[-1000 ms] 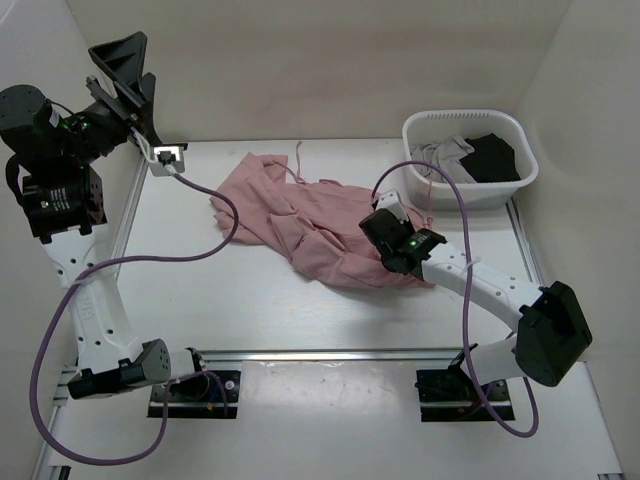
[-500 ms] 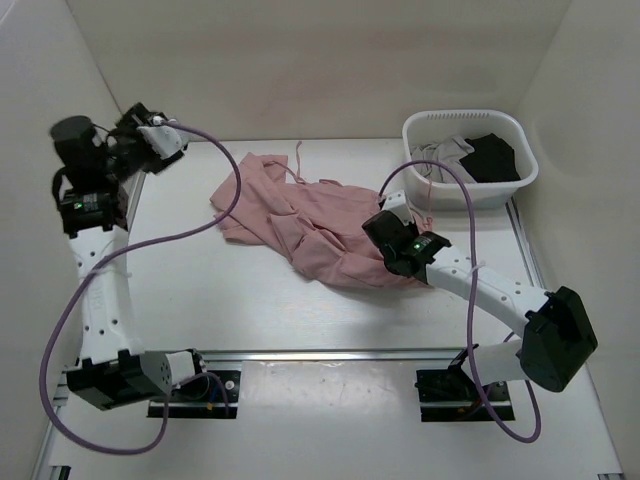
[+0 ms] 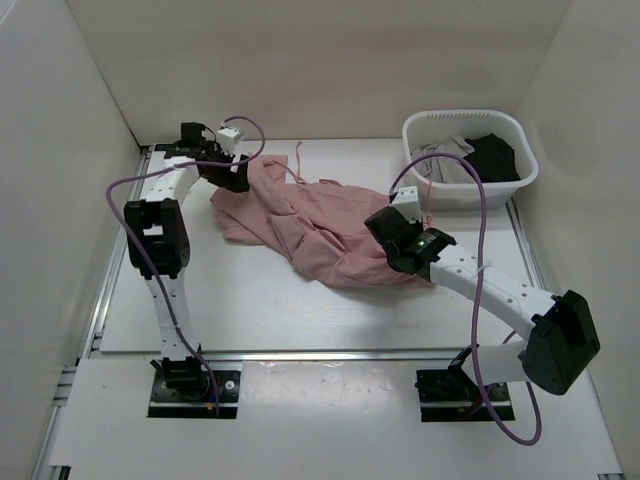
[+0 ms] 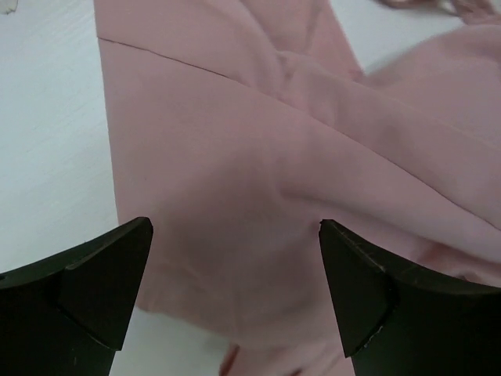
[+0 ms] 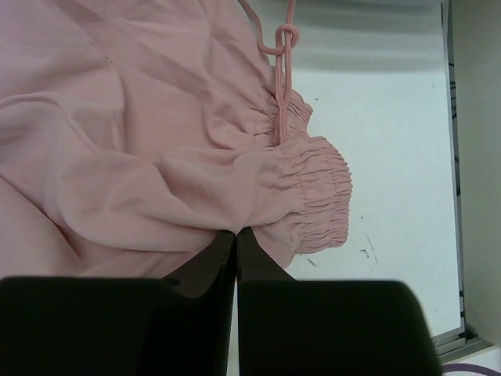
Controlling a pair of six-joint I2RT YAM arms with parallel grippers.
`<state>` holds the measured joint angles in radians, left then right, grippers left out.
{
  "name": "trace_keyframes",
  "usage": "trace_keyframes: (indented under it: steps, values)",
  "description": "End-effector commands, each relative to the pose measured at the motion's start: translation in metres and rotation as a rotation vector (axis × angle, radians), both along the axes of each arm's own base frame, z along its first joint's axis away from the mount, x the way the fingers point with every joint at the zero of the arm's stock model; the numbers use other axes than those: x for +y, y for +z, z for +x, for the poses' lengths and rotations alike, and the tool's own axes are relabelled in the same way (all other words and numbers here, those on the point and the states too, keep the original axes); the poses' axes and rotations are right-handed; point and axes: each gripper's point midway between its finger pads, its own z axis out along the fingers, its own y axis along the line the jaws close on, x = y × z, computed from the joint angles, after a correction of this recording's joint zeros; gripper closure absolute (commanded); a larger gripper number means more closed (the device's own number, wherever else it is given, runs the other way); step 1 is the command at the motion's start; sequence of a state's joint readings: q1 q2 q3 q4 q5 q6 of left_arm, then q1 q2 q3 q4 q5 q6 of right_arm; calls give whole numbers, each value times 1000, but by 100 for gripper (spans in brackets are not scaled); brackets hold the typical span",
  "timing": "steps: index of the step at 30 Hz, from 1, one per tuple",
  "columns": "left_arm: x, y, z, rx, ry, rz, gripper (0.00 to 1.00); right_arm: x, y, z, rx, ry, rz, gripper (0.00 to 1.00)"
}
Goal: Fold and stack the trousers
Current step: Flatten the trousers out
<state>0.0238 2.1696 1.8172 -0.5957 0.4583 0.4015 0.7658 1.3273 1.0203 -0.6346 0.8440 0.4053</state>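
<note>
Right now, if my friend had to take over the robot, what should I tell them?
The left gripper has its jaws open over a flat leg of the trousers and holds nothing.
The right gripper has its jaws shut on the trousers, pinching fabric beside the gathered waist, near the drawstring.
The trousers lie crumpled in the middle of the table. The white basket at the far right holds a grey garment and a black garment.
Done: nothing folded or stacked yet.
Left: spread the trousers flat, fold them, stack them.
</note>
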Motion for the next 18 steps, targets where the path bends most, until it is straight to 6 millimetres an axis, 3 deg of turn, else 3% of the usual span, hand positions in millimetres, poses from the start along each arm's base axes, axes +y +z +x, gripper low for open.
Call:
trace_keyframes:
  steps: [1, 4, 5, 6, 7, 8, 9, 10, 11, 12, 13, 14, 15, 17, 18]
  values:
    - [8, 18, 27, -39, 98, 5, 0, 1, 9, 2, -31, -51, 53, 100]
    - [9, -24, 19, 33, 92, 58, 0, -4, 4, 0, -12, -74, 46, 100]
    - [2, -46, 4, 77, 41, 85, 3, -9, 3, -1, -6, -96, 48, 100]
    - [-6, -42, -4, 74, 14, 94, 10, -14, 7, 3, -14, -118, 55, 100]
    - [-13, -43, -12, 83, -18, 67, 19, -18, 6, 5, -19, -143, 65, 100]
    - [-17, -49, -23, 109, -35, 44, 44, -21, 8, 16, -37, -163, 109, 100]
    - [-20, -40, -25, 97, -45, 30, 60, -11, 4, 21, -8, -130, 181, 100]
    - [-18, -36, -24, 95, -19, 32, 86, -5, 2, 30, 7, -115, 226, 100]
    - [-7, -26, -18, 71, 7, 45, 86, -6, -6, 45, 42, -113, 242, 100]
    - [0, -4, -12, 23, 22, 44, 86, 8, 23, 70, -6, -80, 304, 100]
    - [13, 14, -4, -21, 52, 56, 86, 13, 35, 83, -7, -61, 307, 100]
    - [45, 56, 16, -113, 134, 51, 86, 18, 36, 100, 12, -52, 275, 100]
    - [64, 90, 20, -174, 173, 62, 86, 25, 86, 123, -73, -3, 262, 100]
    - [105, 148, 23, -294, 231, 111, 86, 31, 121, 143, -142, 32, 247, 100]
    - [115, 199, 16, -403, 240, 149, 86, 29, 140, 147, -188, 28, 243, 100]
